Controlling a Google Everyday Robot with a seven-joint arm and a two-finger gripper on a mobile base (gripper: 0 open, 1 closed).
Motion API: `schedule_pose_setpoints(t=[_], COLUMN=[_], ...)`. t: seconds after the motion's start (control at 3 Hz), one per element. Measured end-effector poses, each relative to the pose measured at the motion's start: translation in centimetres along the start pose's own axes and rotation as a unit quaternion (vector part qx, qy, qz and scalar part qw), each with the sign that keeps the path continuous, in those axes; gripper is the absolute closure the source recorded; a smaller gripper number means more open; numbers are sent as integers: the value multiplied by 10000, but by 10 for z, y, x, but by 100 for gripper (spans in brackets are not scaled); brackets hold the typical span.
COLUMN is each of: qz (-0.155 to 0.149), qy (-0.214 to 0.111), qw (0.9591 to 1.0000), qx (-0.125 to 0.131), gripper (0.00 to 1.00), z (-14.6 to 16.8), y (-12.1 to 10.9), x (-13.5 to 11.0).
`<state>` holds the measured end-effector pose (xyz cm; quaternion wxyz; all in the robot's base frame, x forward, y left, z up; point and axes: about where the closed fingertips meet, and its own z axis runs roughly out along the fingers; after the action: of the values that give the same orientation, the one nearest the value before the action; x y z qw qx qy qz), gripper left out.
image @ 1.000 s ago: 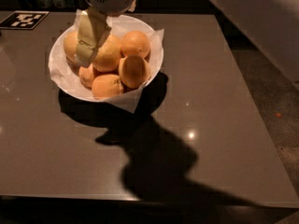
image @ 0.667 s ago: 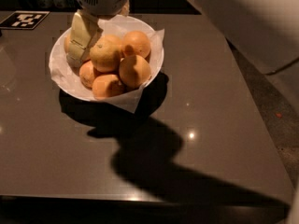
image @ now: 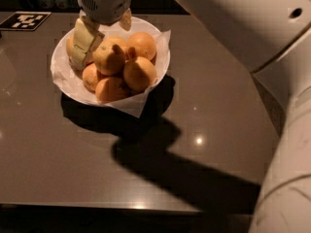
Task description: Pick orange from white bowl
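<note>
The white bowl [image: 160, 64], lined with crinkled white paper, stands at the back left of the dark table and holds a pile of several oranges. The orange [image: 109, 58] with a small dark stem dot lies at the top middle of the pile. My gripper [image: 104, 33] hangs over the back of the bowl and is open. Its long cream left finger [image: 83, 43] reaches down into the bowl on the left side of that orange, close against it. Only the tip of the right finger [image: 127, 20] shows, above the pile. The back oranges are partly hidden by the gripper.
A black-and-white marker tag [image: 25, 20] lies at the table's back left corner. My white arm [image: 286, 130] fills the right side of the view and throws a large shadow [image: 165, 154] on the table in front of the bowl.
The gripper has shifted slightly left over the bowl, with its left finger now lower beside the stem-dot orange. The arm has come further into view on the right. The oranges have not moved.
</note>
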<state>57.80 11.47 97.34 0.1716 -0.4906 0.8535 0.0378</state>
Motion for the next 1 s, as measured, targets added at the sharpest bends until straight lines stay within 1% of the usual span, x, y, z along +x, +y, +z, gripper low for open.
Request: schedule_pose_setpoints(t=[0.33, 1.0], qz=[66, 52], qy=[69, 173], qw=[9999, 9998], qx=[-37, -67], gripper=[20, 19], z=[6, 16], y=[1, 4], x=[-5, -15])
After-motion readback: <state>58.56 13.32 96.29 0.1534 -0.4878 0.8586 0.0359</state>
